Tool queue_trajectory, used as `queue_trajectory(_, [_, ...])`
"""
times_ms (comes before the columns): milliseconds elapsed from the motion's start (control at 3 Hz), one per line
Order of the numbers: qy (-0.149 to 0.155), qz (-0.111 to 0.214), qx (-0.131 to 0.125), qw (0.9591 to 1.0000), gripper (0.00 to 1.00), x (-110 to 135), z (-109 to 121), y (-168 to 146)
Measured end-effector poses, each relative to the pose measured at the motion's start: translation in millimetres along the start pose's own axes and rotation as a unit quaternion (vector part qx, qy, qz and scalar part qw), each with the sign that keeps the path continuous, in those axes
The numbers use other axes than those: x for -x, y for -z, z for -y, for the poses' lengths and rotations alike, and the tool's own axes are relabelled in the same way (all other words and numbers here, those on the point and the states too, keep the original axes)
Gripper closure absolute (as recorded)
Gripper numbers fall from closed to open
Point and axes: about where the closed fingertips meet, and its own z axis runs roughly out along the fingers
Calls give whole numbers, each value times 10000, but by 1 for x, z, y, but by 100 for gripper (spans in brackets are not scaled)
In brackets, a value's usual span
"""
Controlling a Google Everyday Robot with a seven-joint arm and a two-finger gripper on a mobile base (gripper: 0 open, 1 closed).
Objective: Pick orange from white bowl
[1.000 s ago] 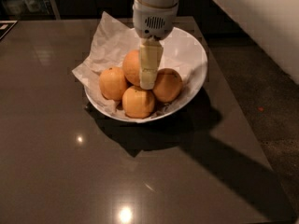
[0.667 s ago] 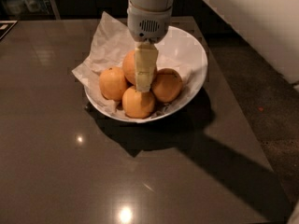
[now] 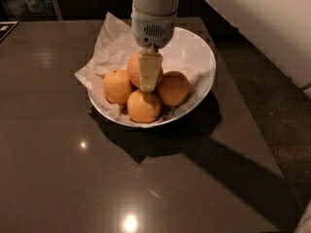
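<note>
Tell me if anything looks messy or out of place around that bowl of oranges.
Only the crumpled paper: it sticks out past the left rim of the white bowl. The pincer hangs over the piled fruit.

No readable text, label, brand, number or sign anywhere; nothing legible on the gripper (image 3: 149, 79), which hangs low over the middle of the white bowl (image 3: 205, 57), nor on its vented grey housing (image 3: 153, 30), the paper lining (image 3: 104, 47) or the dark table (image 3: 48, 154)

Glossy white bowl (image 3: 204, 57), crumpled paper (image 3: 114, 42); perhaps plastic, matt jaws inside it.
</note>
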Motion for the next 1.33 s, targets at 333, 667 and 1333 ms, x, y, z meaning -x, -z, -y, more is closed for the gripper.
queue_trajectory(333, [0,0,0,10000,83,0,0,0])
queue_trajectory(667, [114,272,-301,9991,100,0,-6,13])
queue_trajectory(1333, [388,789,-1154,9894,100,-20,-46,49])
